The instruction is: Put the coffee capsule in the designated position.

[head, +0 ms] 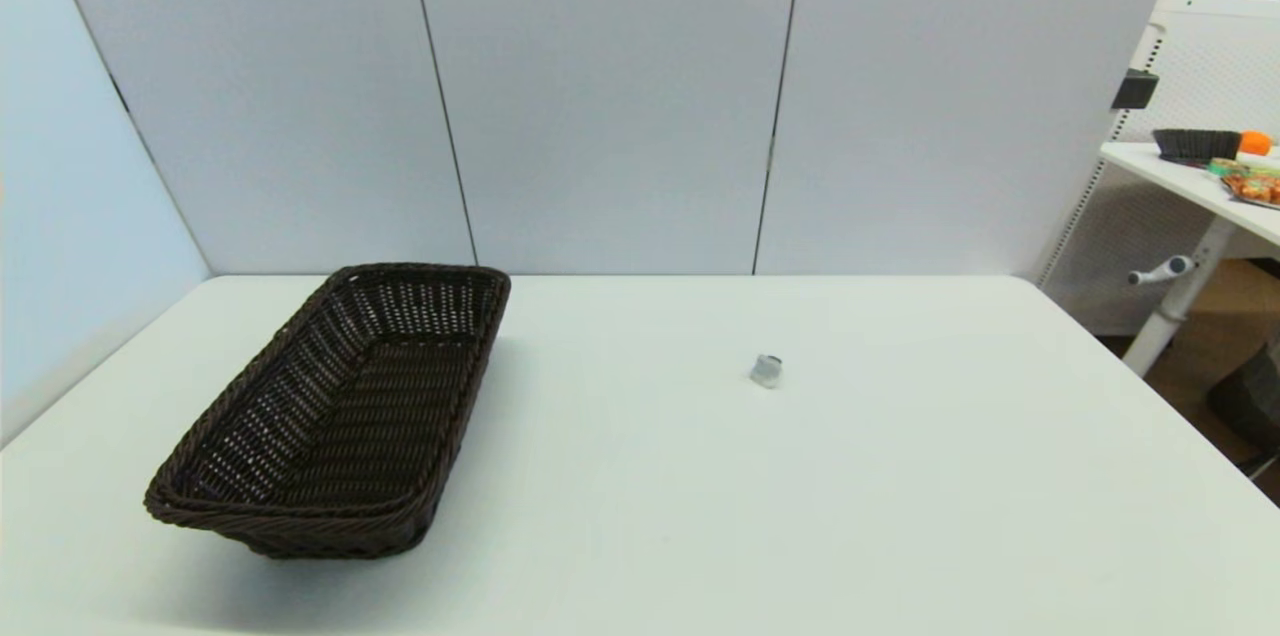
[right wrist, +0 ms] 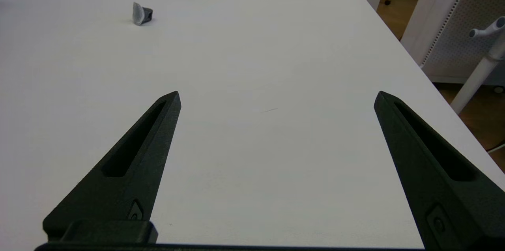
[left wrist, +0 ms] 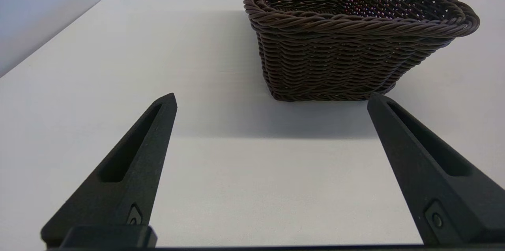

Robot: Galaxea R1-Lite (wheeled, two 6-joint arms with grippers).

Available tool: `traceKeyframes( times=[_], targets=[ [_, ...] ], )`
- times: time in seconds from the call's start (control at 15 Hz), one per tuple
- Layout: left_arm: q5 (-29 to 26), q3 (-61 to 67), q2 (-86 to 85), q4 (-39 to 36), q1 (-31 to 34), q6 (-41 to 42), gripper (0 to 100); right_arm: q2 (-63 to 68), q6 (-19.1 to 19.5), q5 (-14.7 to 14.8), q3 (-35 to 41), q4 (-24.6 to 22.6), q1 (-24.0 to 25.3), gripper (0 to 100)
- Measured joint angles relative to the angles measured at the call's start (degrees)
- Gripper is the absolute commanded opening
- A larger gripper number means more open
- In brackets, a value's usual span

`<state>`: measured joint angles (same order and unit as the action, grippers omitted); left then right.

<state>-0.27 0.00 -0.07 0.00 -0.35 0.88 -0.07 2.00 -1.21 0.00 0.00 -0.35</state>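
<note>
Left gripper (left wrist: 270,99): fingers spread wide, nothing between them, low over bare table (left wrist: 118,65) near the robot's side. Not visible in head view. The near short end of the wicker basket (left wrist: 339,45) sits just past its fingertips, apart from them.

Wicker basket (head: 335,406): dark brown, long rectangular, on the left half of the table (head: 900,496), long axis running from the near left toward the back wall. Nothing visible inside from head view.

Coffee capsule (head: 766,370): small, silvery-grey, lying on its side on bare table right of centre, well apart from the basket. In the right wrist view the capsule (right wrist: 141,13) shows its paler wide end and a darker body behind it.

Right gripper (right wrist: 276,99): fingers also wide apart, empty, over bare table on the robot's right, near the front. Capsule is far ahead of the fingertips, off toward the left finger's side, no contact.

Beyond the table's right edge: a second table (head: 1190,181) with odd items on it.
</note>
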Motion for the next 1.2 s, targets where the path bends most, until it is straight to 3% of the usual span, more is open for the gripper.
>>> traceKeyframes(
  times=[1.2],
  targets=[
    [-0.15,0.0,0.26,0.07,0.0,0.49,100,0.0,0.0,0.02,0.0,0.02,0.02,100]
  ],
)
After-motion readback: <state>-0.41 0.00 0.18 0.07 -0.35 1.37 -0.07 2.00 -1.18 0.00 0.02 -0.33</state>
